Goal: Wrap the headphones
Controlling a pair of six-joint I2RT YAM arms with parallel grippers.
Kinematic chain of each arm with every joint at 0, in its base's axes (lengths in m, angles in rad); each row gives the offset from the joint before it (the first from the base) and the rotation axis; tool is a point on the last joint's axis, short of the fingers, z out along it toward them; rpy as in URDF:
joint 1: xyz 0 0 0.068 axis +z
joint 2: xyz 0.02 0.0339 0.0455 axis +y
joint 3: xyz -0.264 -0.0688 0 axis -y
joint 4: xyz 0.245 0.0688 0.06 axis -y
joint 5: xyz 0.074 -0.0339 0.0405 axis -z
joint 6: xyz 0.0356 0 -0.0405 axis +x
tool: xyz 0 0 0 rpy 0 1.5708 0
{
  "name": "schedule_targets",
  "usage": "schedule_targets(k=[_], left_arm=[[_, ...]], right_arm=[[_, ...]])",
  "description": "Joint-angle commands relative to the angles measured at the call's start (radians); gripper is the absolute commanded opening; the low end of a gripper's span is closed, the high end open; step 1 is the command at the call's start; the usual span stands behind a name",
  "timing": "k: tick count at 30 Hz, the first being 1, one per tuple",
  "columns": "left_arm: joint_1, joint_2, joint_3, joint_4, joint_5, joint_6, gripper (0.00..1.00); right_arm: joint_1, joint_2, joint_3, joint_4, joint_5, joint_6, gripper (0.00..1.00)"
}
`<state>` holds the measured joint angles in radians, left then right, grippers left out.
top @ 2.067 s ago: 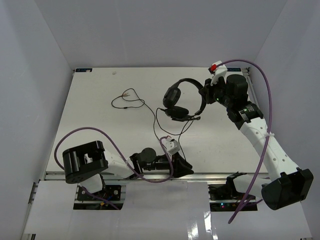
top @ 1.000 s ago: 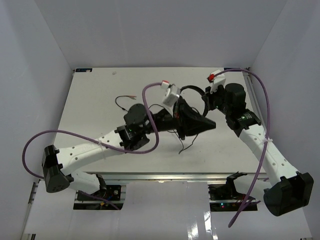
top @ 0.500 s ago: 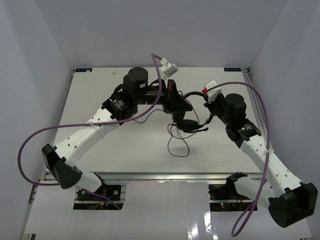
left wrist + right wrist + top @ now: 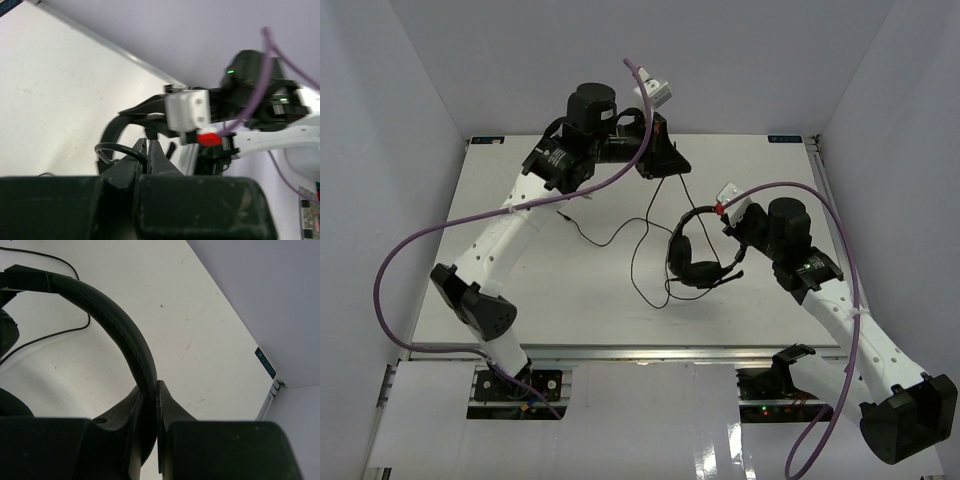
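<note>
A white table point(image 4: 570, 300) stands enclosed by plain, evenly lit pale lavender walls point(image 4: 720, 60).

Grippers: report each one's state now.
Left gripper: closed, pinching the headphones' cord.
Right gripper: closed on the headband.

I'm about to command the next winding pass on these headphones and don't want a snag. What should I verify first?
1. Right gripper shut on the headband: ok.
2. Left gripper shut on the cord: ok.
3. Slack in the cord: ok, a loose loop sags toward the table.
4. Turns around the earcups: not ok, none visible.
5. Plug end free: ok, it lies loose on the table.
</note>
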<state>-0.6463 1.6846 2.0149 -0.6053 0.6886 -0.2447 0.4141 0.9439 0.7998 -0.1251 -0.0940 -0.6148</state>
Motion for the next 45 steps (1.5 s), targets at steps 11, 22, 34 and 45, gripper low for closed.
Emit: schedule_targets(k=[11, 22, 34, 45], left_arm=[[0.180, 0.151, 0.082, -0.085, -0.150, 0.127, 0.00], [0.278, 0.084, -0.328, 0.116, -0.083, 0.079, 0.00], [0.278, -0.008, -0.655, 0.377, 0.011, -0.035, 0.00], [0.269, -0.129, -0.935, 0.740, 0.143, -0.191, 0.04]], right_arm=[[0.009, -0.041, 0.134, -0.130, -0.281, 0.052, 0.08], [0.004, -0.028, 0.280, -0.189, -0.371, 0.168, 0.08], [-0.017, 0.025, 0.411, -0.175, -0.400, 0.324, 0.08], [-0.057, 0.083, 0.485, -0.105, -0.369, 0.507, 0.08]])
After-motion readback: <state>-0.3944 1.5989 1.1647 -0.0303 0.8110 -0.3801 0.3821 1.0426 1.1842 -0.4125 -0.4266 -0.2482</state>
